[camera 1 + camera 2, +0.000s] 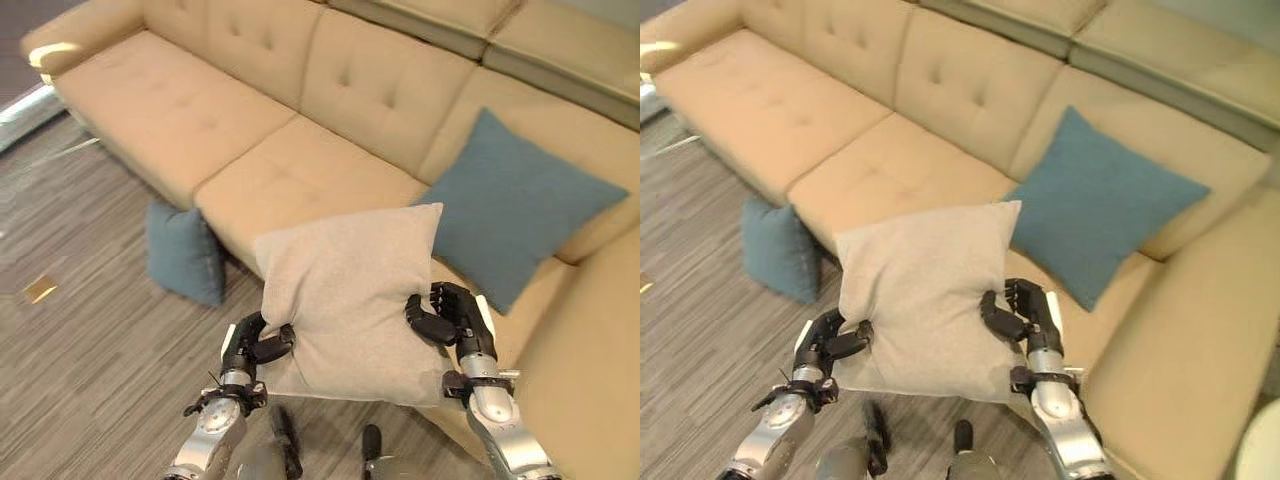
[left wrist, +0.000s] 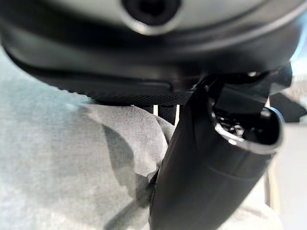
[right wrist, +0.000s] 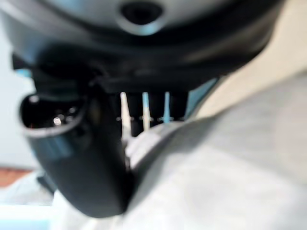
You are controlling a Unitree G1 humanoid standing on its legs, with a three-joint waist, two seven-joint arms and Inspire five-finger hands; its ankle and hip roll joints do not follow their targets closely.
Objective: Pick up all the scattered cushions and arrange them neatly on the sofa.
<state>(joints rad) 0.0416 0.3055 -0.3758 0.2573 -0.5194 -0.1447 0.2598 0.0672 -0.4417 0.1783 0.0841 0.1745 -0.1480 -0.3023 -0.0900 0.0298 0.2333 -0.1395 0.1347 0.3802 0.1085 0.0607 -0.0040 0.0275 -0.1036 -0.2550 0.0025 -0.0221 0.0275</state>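
Cushion in hands: beige cushion is hanging above the front edge of the tan sofa.
Left hand: is clamping its lower left edge.
Right hand: is clamping its right edge.
Other cushions: teal cushion is leaning on the backrest; blue cushion is standing on the floor, touching the sofa front.

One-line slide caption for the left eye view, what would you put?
Both hands, left hand and right hand, pinch a beige cushion before the sofa; one blue cushion seated, another on the floor.
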